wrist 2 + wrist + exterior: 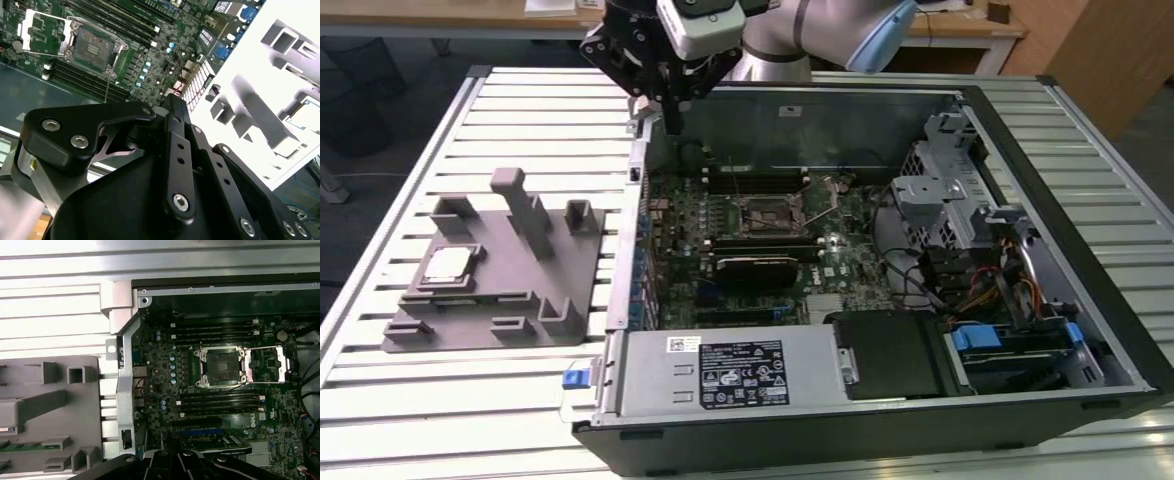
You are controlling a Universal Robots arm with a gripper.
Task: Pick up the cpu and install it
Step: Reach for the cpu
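The cpu (447, 265), a small pale silver square, lies flat in a recess of the grey plastic holder (500, 300) on the exterior view's left. My gripper (675, 124) hangs above the back left corner of the open computer case (881, 440), far from the cpu. Its fingers meet in one narrow tip with nothing between them. The dark socket (767, 212) on the motherboard stands open, with its metal frame (267, 365) flipped aside. The socket (222, 367) is bare in both wrist views (92, 47). The gripper's black linkage (170, 165) fills the foreground of the second wrist view.
The case holds memory sticks (220, 402), a drive cage (947, 195), cables (974, 290) and a power supply (720, 375). The holder's upright posts (520, 205) rise beside the cpu. A slatted metal table (400, 400) carries everything, and the case wall (640, 250) separates holder and motherboard.
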